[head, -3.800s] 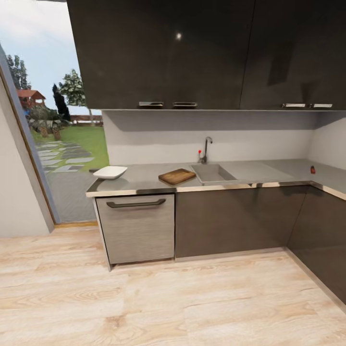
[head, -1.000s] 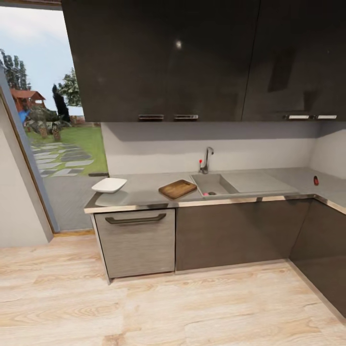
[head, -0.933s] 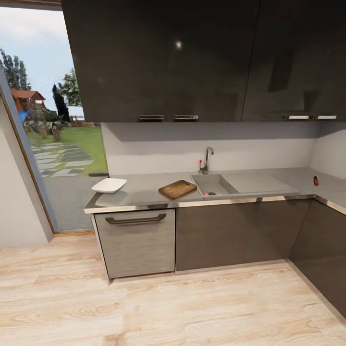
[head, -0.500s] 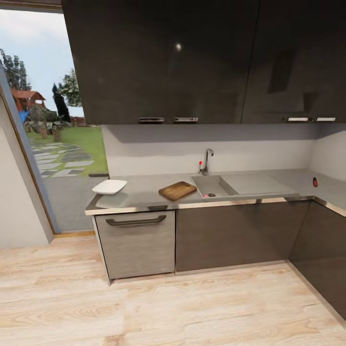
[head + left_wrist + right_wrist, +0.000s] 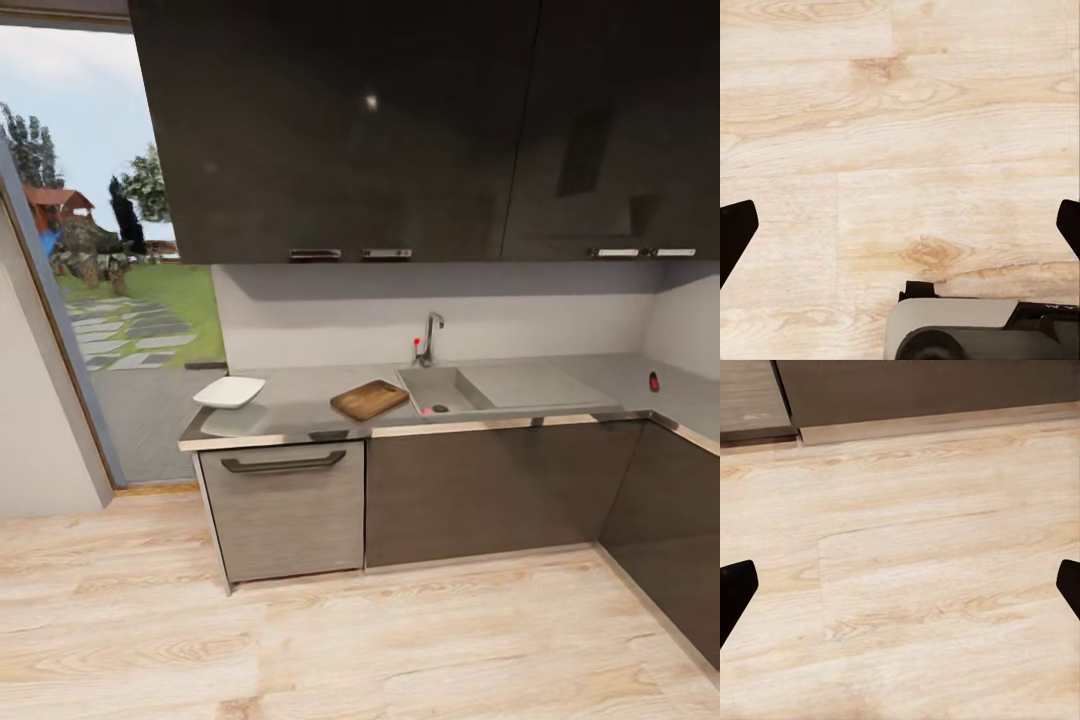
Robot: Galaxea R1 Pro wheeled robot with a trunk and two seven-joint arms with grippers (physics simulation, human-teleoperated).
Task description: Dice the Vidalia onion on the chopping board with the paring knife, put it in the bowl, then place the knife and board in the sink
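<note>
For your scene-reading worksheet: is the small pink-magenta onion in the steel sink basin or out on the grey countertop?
In. The pink-magenta onion lies inside the steel sink basin, near its front wall beside the dark drain.

Stretching along the far wall: grey countertop (image 5: 300, 392), turning a corner at the right. Sitting on it from left to right: white bowl (image 5: 229, 391), wooden chopping board (image 5: 369, 399) just beside the sink (image 5: 452, 388), small dark-and-red object (image 5: 654, 381) near the right corner.
</note>
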